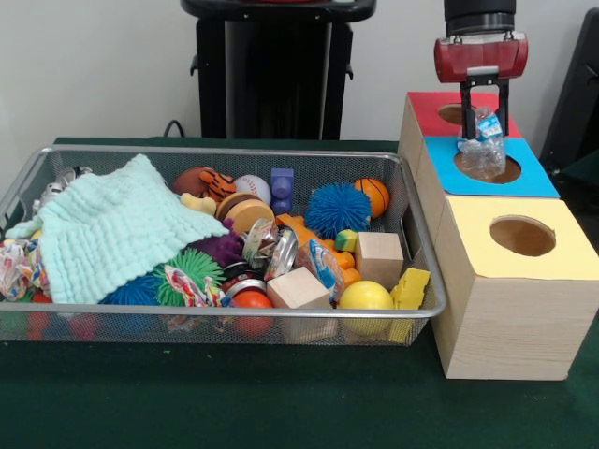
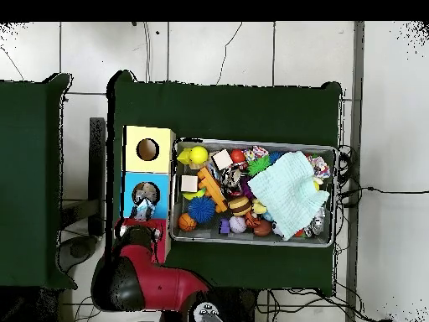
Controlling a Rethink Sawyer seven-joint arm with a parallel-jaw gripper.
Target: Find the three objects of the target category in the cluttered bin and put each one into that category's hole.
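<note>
My gripper (image 1: 484,129) hangs over the blue-topped box (image 1: 539,180), shut on a crumpled clear plastic bottle (image 1: 482,150). The bottle's lower end sits at the rim of the blue box's round hole (image 1: 510,173). In the overhead view the gripper (image 2: 143,211) and the bottle (image 2: 144,199) lie over the blue box (image 2: 129,186). A red-topped box (image 1: 426,108) stands behind it and a yellow-topped box (image 1: 505,281) in front, each with a hole. The wire mesh bin (image 1: 423,245) left of the boxes is full of mixed toys.
In the bin lie a mint knitted cloth (image 1: 108,229), a blue spiky ball (image 1: 337,210), a small basketball (image 1: 372,195), a yellow ball (image 1: 365,296), wooden cubes (image 1: 379,257) and several other toys. A green cloth (image 1: 234,393) covers the table.
</note>
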